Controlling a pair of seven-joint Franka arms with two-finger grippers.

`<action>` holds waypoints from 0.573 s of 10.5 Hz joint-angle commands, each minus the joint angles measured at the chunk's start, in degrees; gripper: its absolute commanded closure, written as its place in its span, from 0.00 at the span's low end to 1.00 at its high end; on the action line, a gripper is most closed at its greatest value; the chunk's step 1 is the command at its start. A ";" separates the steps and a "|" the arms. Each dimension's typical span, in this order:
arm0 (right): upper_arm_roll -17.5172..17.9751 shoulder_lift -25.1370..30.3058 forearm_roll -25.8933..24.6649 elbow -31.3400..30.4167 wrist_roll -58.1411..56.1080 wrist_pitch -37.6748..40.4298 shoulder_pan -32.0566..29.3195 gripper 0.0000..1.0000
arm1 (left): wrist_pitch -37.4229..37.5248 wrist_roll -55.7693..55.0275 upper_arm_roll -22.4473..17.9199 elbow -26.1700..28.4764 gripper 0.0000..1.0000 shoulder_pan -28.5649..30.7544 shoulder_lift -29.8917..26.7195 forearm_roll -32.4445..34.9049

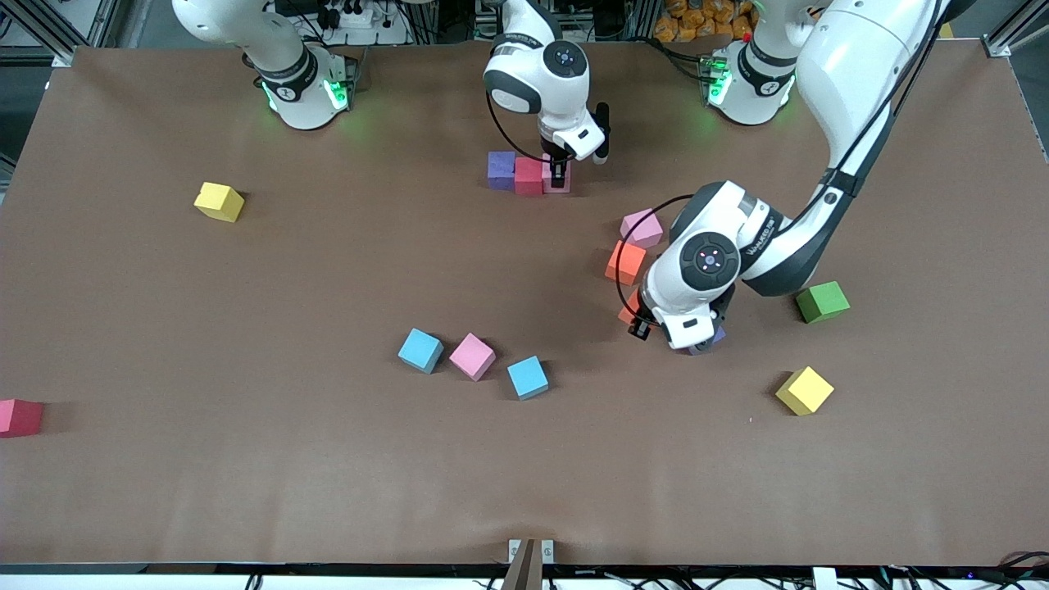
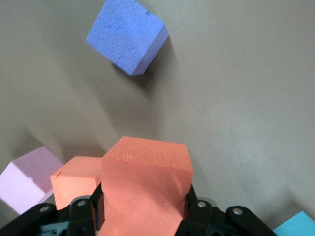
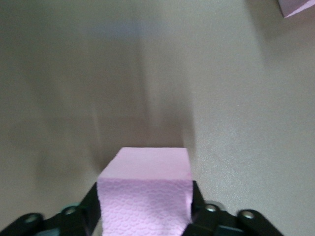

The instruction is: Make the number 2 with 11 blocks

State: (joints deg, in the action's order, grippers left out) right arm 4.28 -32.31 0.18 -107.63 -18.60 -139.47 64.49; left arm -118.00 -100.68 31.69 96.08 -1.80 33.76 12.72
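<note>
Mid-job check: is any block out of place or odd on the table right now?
One red block lies at the table edge at the right arm's end, partly out of the front view and apart from the rest. A green cube is the only one of its colour.

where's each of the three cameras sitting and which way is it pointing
Front view: high across the table, facing both arms' bases; shows the left gripper and right gripper.
Left wrist view: on the left arm's wrist, looking down past its fingers, shut on an orange block, toward a purple block.
Right wrist view: on the right arm's wrist, looking down at a pink block between its fingers.
Shared: front and right wrist views both show that pink block.
</note>
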 commanded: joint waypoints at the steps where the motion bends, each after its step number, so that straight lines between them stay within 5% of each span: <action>1: 0.12 0.13 -0.79 0.49 0.58 0.07 -0.16 0.00 | 1.11 -0.05 0.13 1.04 1.00 -1.35 -1.16 -0.16; 6: 0.29 3.73 -0.18 2.51 0.50 6.64 -1.65 0.00 | 0.84 18.38 3.02 0.51 1.00 -2.59 -0.98 1.78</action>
State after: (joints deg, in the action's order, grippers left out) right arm 4.11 -30.54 0.18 -105.52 -18.60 -135.78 63.57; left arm -117.75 -86.30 33.96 96.38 -4.62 33.76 13.45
